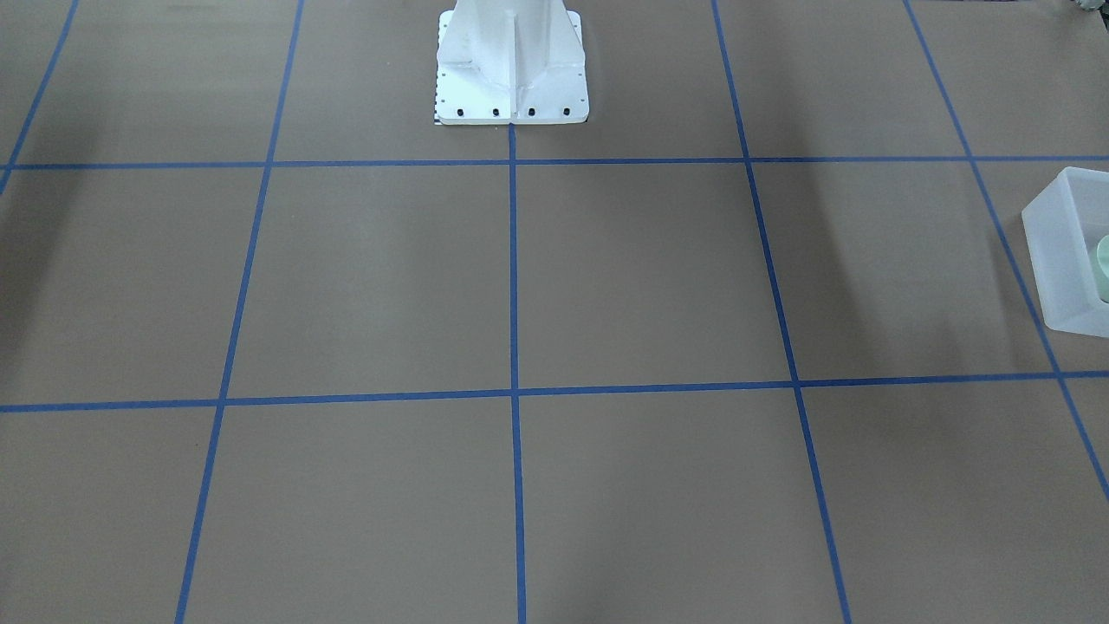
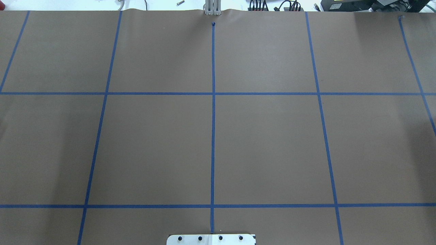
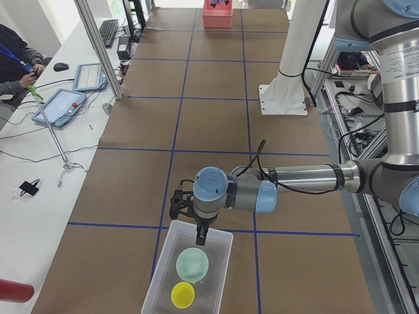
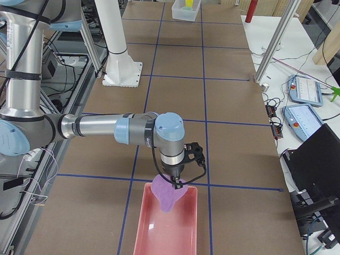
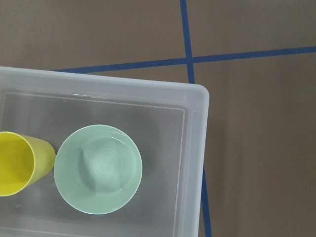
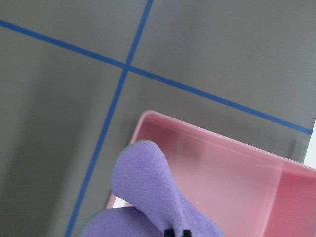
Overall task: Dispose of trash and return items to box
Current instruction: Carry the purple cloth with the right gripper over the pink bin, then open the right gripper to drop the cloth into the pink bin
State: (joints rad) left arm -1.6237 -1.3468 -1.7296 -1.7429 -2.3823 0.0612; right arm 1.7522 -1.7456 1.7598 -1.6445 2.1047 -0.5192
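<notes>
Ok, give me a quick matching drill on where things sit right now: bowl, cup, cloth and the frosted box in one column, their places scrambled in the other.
Things
1. mint-green bowl
2. yellow cup
3. purple cloth
4. frosted box

Places
A. hanging from the right claw above the pink bin
B. on the table below the left claw, two things inside
C. in the box, at the end nearer the left claw
D. in the box, beside the bowl, farther from the left claw

Pairs: 1-C, 2-D, 3-A, 4-B
</notes>
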